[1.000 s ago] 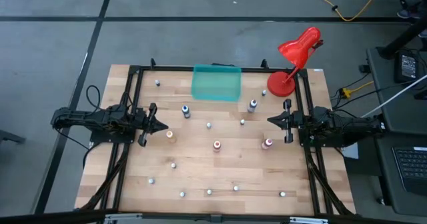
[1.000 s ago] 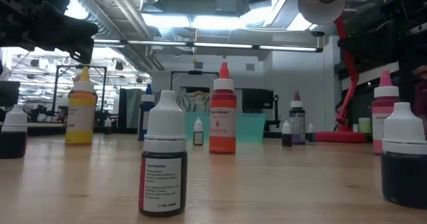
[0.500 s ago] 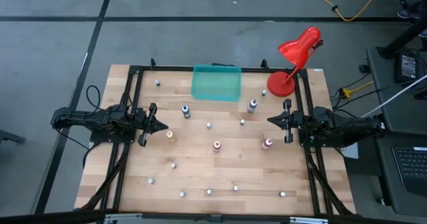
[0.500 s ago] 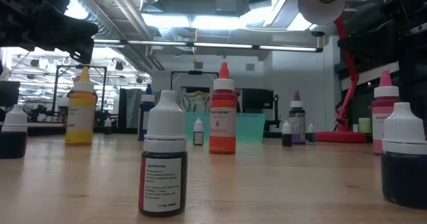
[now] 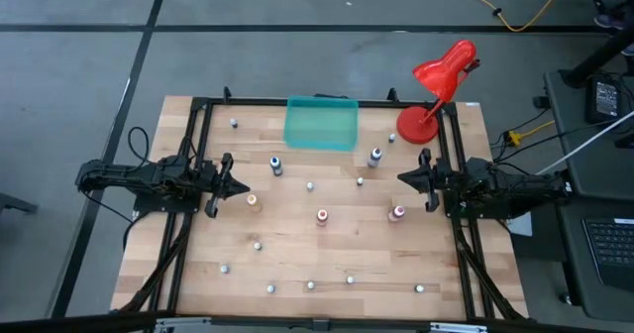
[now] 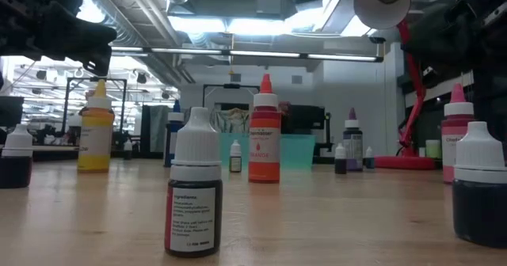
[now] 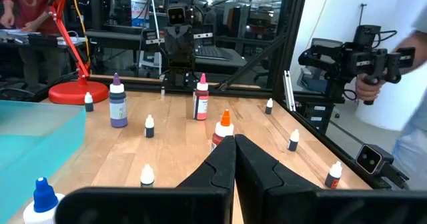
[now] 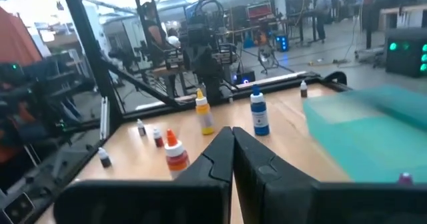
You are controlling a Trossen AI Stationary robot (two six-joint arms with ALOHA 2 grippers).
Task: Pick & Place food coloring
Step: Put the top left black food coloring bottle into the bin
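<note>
The food coloring bottles stand upright on their bases, scattered over the wooden table [image 5: 327,254]. The taller ones are orange [image 5: 322,215], pink [image 5: 397,212], yellow [image 5: 253,201], blue [image 5: 276,165] and purple [image 5: 374,156]. Several small pale-capped ones stand along the near side [image 5: 310,284]. My left gripper [image 5: 246,186] [image 7: 234,139] hangs shut and level over the table's left side, pointing right. My right gripper [image 5: 399,178] [image 8: 232,129] hangs shut and level over the right side, pointing left. Neither has anything between its fingers.
A teal see-through bin [image 5: 321,123] sits at the middle of the far edge. A red desk lamp [image 5: 436,85] stands on the far right corner. A black frame [image 5: 198,105] runs round the table. In the left wrist view a person [image 7: 400,84] stands beyond the table.
My right gripper has rolled a little about the line it points along, without leaving its place and still shut. The bottles stand as before.
</note>
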